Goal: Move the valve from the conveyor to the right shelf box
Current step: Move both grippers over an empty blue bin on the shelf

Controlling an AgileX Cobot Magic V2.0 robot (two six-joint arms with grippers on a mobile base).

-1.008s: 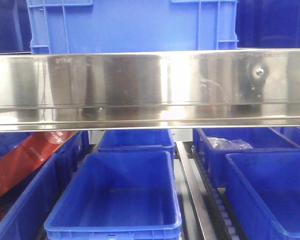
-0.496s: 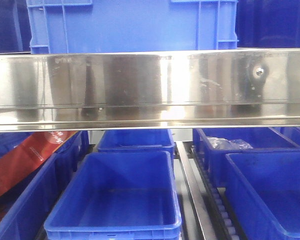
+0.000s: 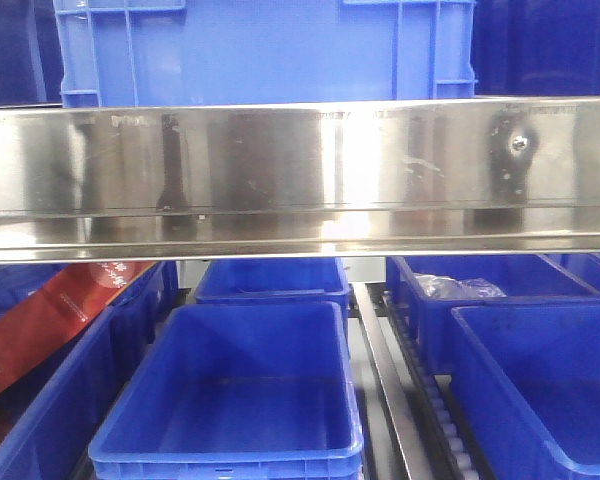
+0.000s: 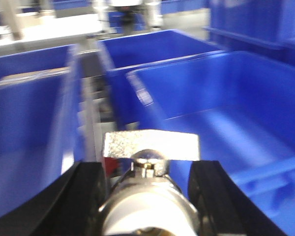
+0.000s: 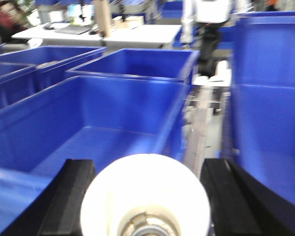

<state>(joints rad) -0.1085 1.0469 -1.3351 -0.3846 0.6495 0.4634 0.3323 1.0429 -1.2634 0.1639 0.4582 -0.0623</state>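
Over blue boxes (image 4: pixel 187 93), double carry.
Tight pinch: left gripper (image 4: pixel 147 196) on a silver-handled valve (image 4: pixel 150 147), right gripper (image 5: pixel 145 196) on a white-capped valve (image 5: pixel 145 189).

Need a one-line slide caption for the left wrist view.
Left gripper holds a metal valve between its black fingers, with open blue boxes ahead; image motion-blurred.
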